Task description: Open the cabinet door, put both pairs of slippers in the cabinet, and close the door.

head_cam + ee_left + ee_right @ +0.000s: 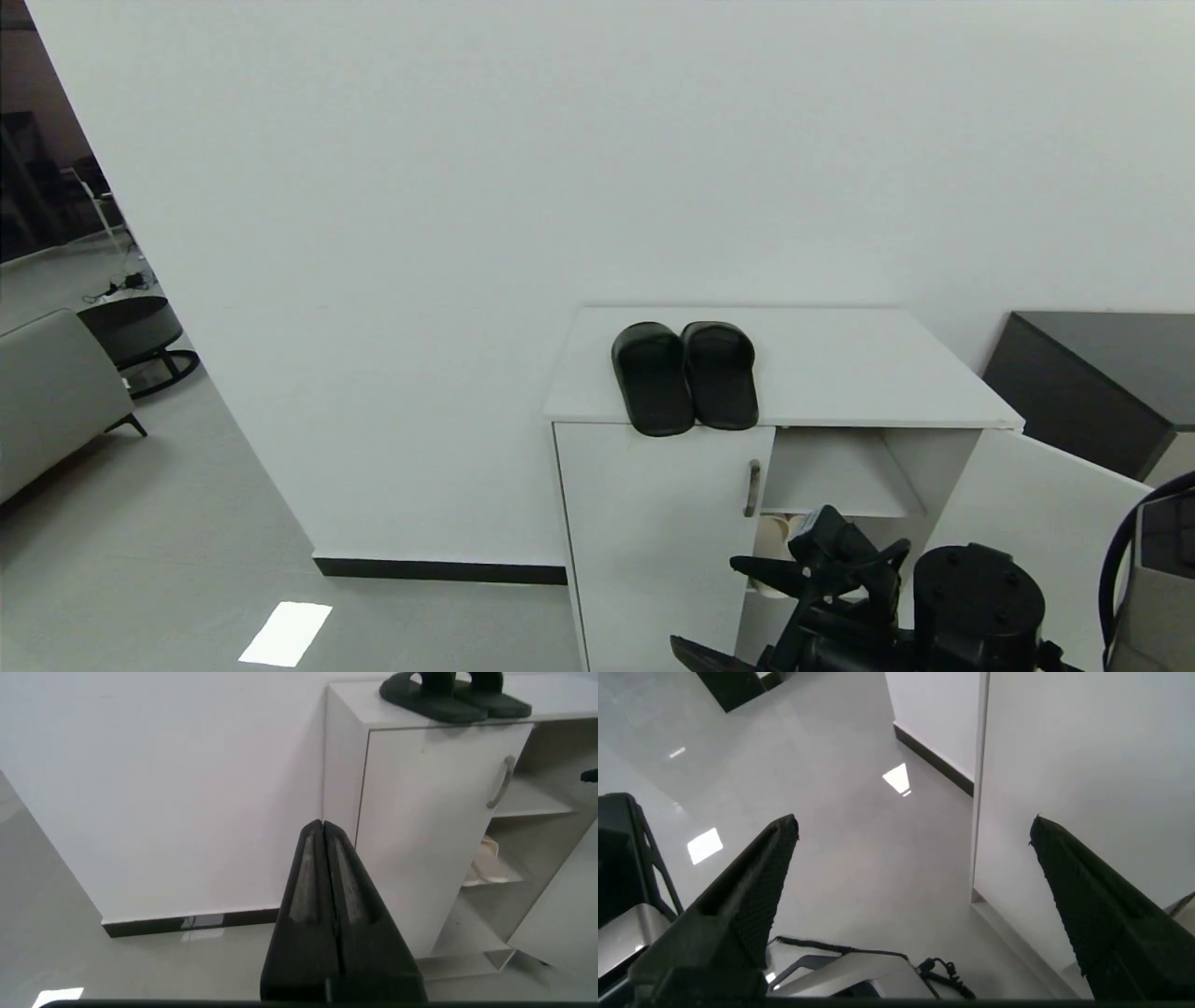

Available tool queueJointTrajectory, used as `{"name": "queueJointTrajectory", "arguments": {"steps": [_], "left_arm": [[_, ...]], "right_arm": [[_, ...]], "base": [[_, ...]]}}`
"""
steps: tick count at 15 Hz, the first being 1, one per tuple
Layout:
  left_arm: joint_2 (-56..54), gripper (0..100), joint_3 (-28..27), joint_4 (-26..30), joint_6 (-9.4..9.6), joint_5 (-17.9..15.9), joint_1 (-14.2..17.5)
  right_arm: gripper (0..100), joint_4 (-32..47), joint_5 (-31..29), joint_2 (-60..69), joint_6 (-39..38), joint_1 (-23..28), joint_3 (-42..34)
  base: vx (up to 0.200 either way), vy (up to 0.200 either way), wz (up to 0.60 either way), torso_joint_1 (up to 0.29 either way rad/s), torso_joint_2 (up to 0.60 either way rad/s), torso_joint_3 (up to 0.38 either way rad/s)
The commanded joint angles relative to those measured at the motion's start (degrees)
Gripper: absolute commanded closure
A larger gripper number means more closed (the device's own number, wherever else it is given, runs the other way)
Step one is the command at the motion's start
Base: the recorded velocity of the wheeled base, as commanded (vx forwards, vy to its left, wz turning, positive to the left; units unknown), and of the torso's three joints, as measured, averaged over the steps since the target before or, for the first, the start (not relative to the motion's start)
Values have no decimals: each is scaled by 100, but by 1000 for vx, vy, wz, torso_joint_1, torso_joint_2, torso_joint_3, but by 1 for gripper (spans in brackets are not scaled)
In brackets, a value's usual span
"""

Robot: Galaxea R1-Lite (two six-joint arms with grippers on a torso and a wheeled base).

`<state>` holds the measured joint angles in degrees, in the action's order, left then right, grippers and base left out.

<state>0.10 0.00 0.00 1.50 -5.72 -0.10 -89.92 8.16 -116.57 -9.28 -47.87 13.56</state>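
Right gripper (913, 826): hanging wide open with nothing between its fingers, low in front of the cabinet (840, 373), pointing across the left door (653, 532).
Left gripper (323, 831): fingers pressing flat together, clenched on nothing, out to the left of the cabinet and facing its front.
Black slippers (684, 376): sitting side by side and touching on the cabinet top, above the left door, near ends poking just over the front edge.
Left door: sitting shut, its handle (752, 487) along the inner edge.
Right door (1018, 523): standing swung wide open.
Inside: a pale shape (491, 863) lying on the lower shelf, partly hidden by the arm; cannot tell what it is.
Around: white wall (560, 168) backing the cabinet, dark unit (1092, 392) just to its right, grey sofa (47, 392) far left.
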Motion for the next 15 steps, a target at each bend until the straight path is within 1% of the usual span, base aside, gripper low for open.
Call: {"name": "queueJointTrajectory", "arguments": {"steps": [1, 3, 4, 6, 7, 9, 10, 11, 12, 13, 14, 15], "left_arm": [[8, 100, 0, 0, 8, 0, 1], [8, 100, 0, 0, -9, 18, 1], [8, 100, 0, 0, -9, 18, 1], [8, 100, 0, 0, -9, 44, 1], [8, 100, 0, 0, -18, 44, 1], [8, 100, 0, 0, -18, 36, 1], [8, 100, 0, 0, -27, 36, 1], [8, 100, 0, 0, -27, 36, 1], [8, 100, 0, -9, -18, 27, 1], [8, 100, 0, 0, -18, 27, 1], [8, 100, 0, 0, -44, 27, 1], [8, 100, 0, 0, -18, 27, 1]], "right_arm": [[0, -8, 2, -33, -4, -3, -46], [0, -8, 2, -24, 5, -12, -116], [0, -8, 63, -15, 75, -12, -283], [0, -8, 283, 108, 646, -3, -600], [0, -8, 230, 99, 1016, -3, -652], [0, -8, 160, 108, 1130, 6, -705], [0, -8, -350, 204, 1068, 32, -318], [0, 502, -1378, 266, 849, -99, 332], [0, 1758, -2345, 521, 409, -214, 1097], [0, 2523, -2591, 697, 154, -275, 1518], [0, 4017, -2995, 1101, -443, -363, 2415], [0, 5204, -3567, 1163, -900, -372, 3232]], "base": [[0, 0, 0, 290, -608, -320], [0, 0, 0, 256, -542, -286], [0, 0, 0, 212, -427, -237], [0, 0, 0, 154, -327, -161], [0, 0, 0, 32, -80, -41], [0, 0, 0, 0, 0, 0], [0, 0, 0, 0, 0, 0], [0, 0, 0, 0, 0, 0], [0, 0, 0, 0, 0, 0], [0, 0, 0, 0, 0, 0], [0, 0, 0, 0, 0, 0], [0, 0, 0, 0, 0, 0]]}}
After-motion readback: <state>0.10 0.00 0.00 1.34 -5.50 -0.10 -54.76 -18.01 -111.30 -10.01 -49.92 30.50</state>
